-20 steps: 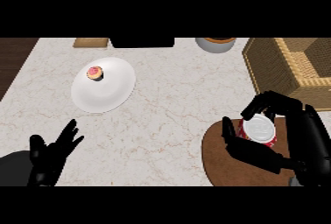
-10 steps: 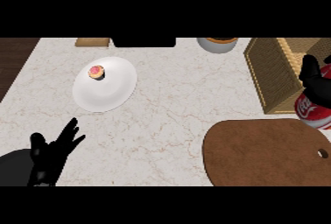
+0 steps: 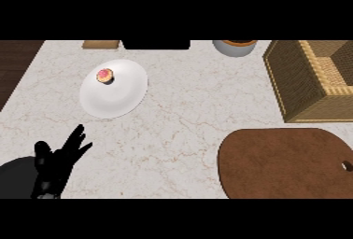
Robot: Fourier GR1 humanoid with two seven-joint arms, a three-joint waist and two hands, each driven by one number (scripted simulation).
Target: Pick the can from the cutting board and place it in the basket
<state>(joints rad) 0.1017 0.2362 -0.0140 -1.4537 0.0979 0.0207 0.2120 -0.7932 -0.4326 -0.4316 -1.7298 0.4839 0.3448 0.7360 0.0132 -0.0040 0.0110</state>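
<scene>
At the near left corner of the pale marble worktop (image 3: 186, 121), the left hand (image 3: 59, 161) rests with fingers straight and spread, holding nothing. The right hand shows nowhere in the view, and neither does the can. The brown cutting board (image 3: 289, 161) lies bare at the near right. Just beyond it, at the far right, stands the wicker basket (image 3: 296, 81), partly cut off by the edge. A white plate (image 3: 117, 91) with a small pink-topped cake (image 3: 105, 75) sits at the far left, and a grey pot (image 3: 234, 46) stands along the far edge.
</scene>
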